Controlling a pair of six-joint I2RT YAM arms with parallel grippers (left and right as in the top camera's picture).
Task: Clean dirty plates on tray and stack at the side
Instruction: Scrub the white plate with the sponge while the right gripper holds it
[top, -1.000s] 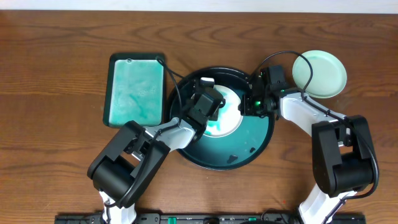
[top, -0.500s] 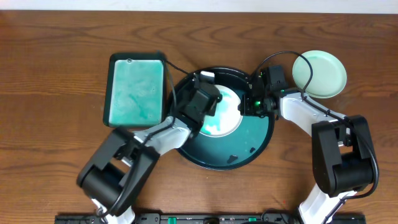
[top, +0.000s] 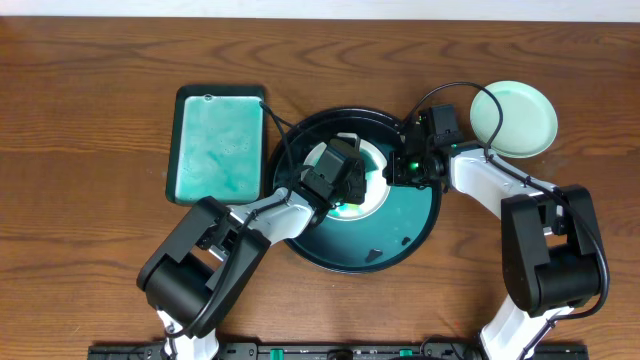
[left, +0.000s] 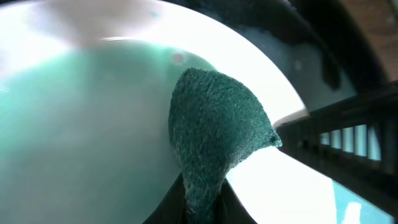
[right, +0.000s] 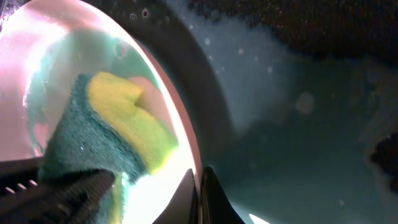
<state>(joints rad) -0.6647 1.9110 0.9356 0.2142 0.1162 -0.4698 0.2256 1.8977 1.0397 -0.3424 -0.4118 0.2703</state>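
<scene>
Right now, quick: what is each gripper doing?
Left gripper: shut on the sponge.
Right gripper: shut on the rim of the plate.

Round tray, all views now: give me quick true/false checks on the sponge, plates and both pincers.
1. The left pincer presses a sponge onto the plate in the round tray. True.
2. The right pincer is open and clear of that plate. False: it is shut on the plate's rim.
3. A mint-green plate sits on the table outside the round tray. True.
4. The sponge touches the mint-green plate. False: it is on the plate inside the round tray, apart from the mint-green one.
</scene>
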